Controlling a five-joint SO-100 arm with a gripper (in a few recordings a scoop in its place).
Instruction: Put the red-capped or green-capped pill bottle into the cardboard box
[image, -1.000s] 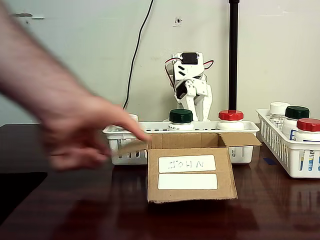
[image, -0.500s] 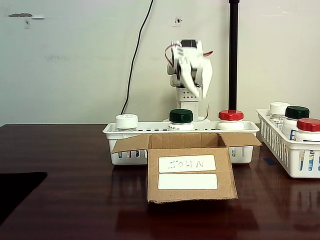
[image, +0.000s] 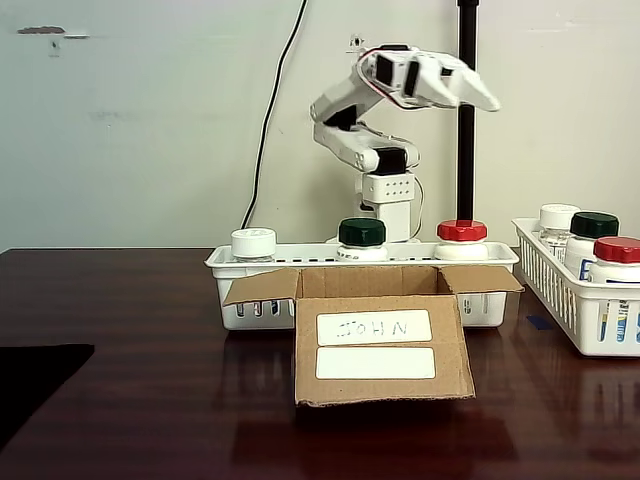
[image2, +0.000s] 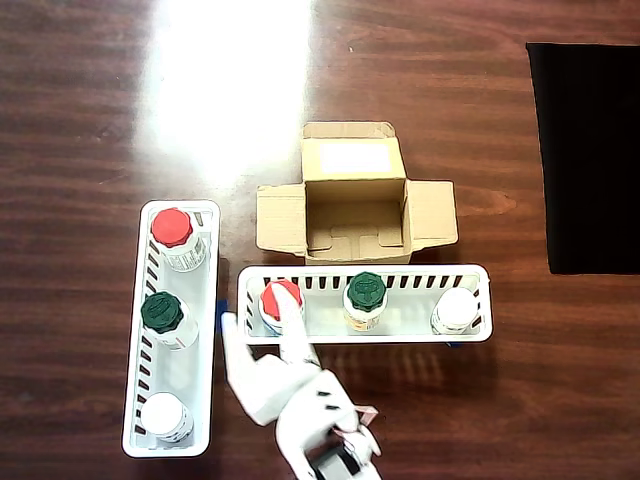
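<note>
six pill bottles in all: two red-capped (image2: 281, 299) (image2: 172, 228), two green-capped (image2: 366, 291) (image2: 161, 312), two white-capped (image2: 456, 309) (image2: 162, 412). two white slotted baskets (image2: 400, 336) (image2: 133, 400), three bottles in each. one cardboard box (image2: 355, 232), with two white labels (image: 374, 327) (image: 375, 363) on its front.

Pincer (image: 478, 92) raised above red-capped bottle (image: 461, 240); cardboard box (image: 380, 335) open in front.
</note>
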